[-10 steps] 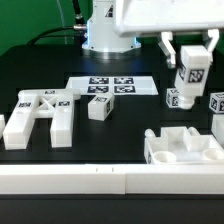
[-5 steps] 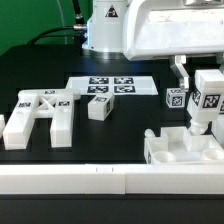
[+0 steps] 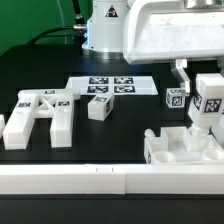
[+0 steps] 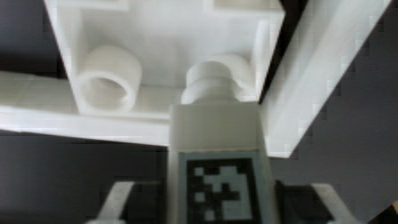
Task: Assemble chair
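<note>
Matte white plastic bar [image 4: 217,135] with a black-and-white square tag [image 4: 221,185], clamped in the two-finger gripper [image 4: 221,205] — one grey finger against each flank. The bar's far end meets one round socket [image 4: 217,72] of a white moulded block [image 4: 160,25]; the neighbouring socket [image 4: 111,88] shows its hollow — pale plastic inside.

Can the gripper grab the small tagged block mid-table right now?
Probably not yet: the fingers are clamped on a tagged bar. The small block itself stands in the open, nothing crowding it.
</note>
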Motion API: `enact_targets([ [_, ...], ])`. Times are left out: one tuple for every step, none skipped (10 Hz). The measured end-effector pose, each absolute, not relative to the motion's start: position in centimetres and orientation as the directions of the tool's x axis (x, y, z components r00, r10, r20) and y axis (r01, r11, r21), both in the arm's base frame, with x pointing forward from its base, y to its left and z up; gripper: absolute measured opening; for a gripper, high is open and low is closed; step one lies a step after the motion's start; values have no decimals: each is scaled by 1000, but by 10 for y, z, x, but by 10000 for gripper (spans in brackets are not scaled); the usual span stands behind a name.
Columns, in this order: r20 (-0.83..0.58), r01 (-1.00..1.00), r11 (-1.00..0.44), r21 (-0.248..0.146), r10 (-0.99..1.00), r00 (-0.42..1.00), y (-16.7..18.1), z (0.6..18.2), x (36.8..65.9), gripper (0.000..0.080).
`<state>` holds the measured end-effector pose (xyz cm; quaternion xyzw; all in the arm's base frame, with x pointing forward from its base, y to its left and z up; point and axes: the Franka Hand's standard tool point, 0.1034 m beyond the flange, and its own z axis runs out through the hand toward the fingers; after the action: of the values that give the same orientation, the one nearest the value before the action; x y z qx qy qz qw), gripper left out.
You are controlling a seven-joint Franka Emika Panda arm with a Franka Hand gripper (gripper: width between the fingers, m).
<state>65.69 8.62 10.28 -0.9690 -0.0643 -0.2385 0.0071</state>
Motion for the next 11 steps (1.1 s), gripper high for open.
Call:
enact_targets([
  [470,126,-992,18,119,875,86,104,666,289],
  [475,125,-992,18,119,872,86,102,673,289],
  [475,129,-992,16,121,872,91,100,674,289],
  [474,133,-991,15,124,872,95,98,674,289],
  [471,138,-990,15,129,872,98,96,673,289],
  [467,142,-990,15,133,874,101,94,671,289],
  [463,147,-989,16,137,875,103,91,669,289],
  [464,149,-989,16,139,875,104,89,669,289],
  [464,150,-989,17,141,875,104,89,669,289],
  [463,152,-988,19,143,875,104,88,668,289],
  [462,152,-988,19,143,875,103,87,668,289],
])
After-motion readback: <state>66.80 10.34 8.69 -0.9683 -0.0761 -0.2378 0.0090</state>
